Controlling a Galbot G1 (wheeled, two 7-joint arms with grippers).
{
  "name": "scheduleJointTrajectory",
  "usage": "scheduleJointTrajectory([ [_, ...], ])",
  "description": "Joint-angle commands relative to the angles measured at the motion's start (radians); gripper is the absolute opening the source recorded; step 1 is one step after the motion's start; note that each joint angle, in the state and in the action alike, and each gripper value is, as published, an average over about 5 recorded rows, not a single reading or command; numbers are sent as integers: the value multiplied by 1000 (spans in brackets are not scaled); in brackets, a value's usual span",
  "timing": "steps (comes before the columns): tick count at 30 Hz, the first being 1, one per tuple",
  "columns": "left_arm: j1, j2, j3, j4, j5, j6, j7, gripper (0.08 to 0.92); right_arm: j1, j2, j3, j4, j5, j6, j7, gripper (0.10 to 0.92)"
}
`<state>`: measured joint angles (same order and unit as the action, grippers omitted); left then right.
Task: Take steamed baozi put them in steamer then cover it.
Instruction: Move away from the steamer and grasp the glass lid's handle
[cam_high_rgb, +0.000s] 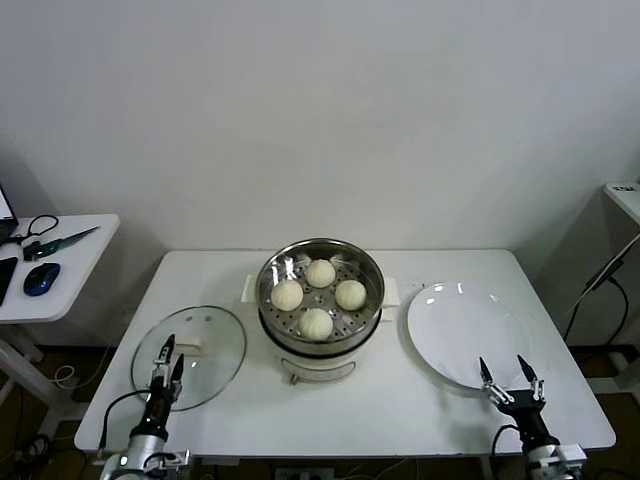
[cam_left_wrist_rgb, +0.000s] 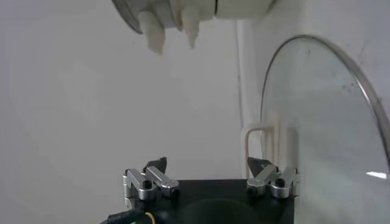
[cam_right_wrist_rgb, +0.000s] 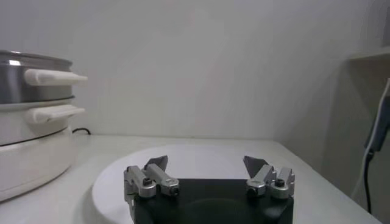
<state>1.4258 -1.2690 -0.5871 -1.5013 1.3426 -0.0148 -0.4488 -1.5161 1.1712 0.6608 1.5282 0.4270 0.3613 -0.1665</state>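
Several cream-white baozi (cam_high_rgb: 320, 273) lie inside the shiny steamer (cam_high_rgb: 278, 262) on its cream pot base at the table's middle. The glass cover (cam_high_rgb: 215, 352) with its white handle (cam_high_rgb: 188, 348) lies flat on the table at the left. My left gripper (cam_high_rgb: 167, 357) stands open over the cover's near edge, holding nothing; the left wrist view shows the cover (cam_left_wrist_rgb: 317, 128) and its handle (cam_left_wrist_rgb: 259, 143) just beyond my left gripper (cam_left_wrist_rgb: 208, 164). My right gripper (cam_high_rgb: 509, 372) stands open and empty at the near rim of the white plate (cam_high_rgb: 450, 315), the steamer (cam_right_wrist_rgb: 27, 79) off to one side.
The bare white plate (cam_right_wrist_rgb: 201, 155) sits right of the steamer. A side table (cam_high_rgb: 70, 262) with a mouse and cables stands far left. Cables hang by a shelf at the far right. The table's front edge runs just behind both grippers.
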Motion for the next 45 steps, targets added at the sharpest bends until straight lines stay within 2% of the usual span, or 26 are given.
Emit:
scheduleJointTrajectory([
  [1,-77,8,13,70,41,2,-1,823,-51,37,21,18,-12,16,0,823],
  [12,-191,36,43,196,33,1,-1,823,-83,54,40,50,-10,21,-10,823],
  [19,-207,43,47,230,25,-3,-2,823,-76,68,36,58,-16,13,-12,823],
  [22,-207,42,50,228,24,-5,-1,797,-74,70,34,58,-19,12,-14,823],
  [42,-165,56,37,204,11,-15,0,229,-64,92,22,55,-51,10,-24,823],
  [45,-161,61,37,170,-21,-11,15,160,-64,95,22,59,-62,6,-24,823],
])
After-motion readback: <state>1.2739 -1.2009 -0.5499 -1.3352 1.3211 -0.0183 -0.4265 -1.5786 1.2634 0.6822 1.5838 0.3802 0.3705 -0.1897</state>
